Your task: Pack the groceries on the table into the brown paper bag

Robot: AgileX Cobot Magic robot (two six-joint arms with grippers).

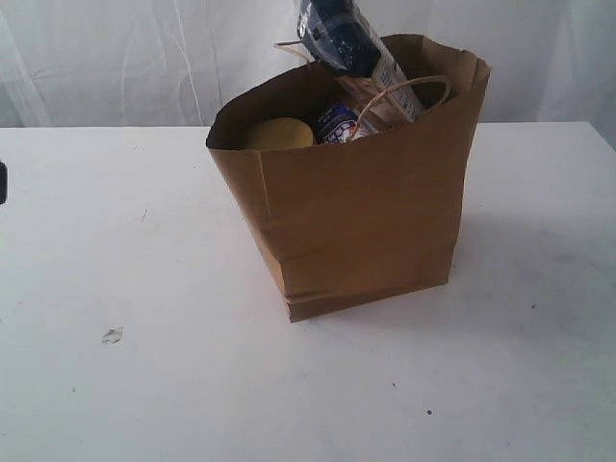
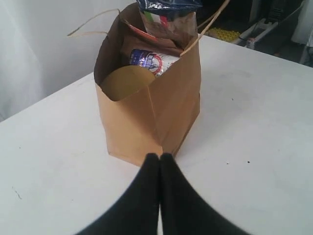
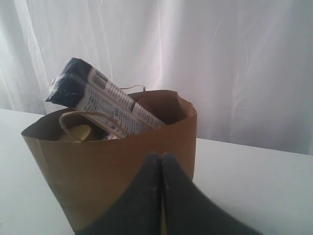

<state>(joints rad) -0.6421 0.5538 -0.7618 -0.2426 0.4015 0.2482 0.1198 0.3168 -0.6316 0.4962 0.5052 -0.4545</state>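
Black jaws pressed together on left gripper (image 2: 160, 156) and right gripper (image 3: 161, 156), both empty. One flat scuff mark on the surface (image 1: 96, 241), then one upright brown paper bag (image 1: 356, 221) mid-surface, one spaghetti packet (image 1: 342, 38) poking out, one yellow lid (image 1: 277, 133) inside.

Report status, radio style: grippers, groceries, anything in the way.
Left gripper shut, empty; right gripper shut, empty. Brown paper bag upright, spaghetti packet poking out, yellow lid and blue-white carton inside. Small flat scuff mark on table, apart from bag.

Exterior view: raised, looking down across the counter (image 1: 96, 385). Wrist views: closer in; all three share the brown paper bag (image 1: 356, 221).
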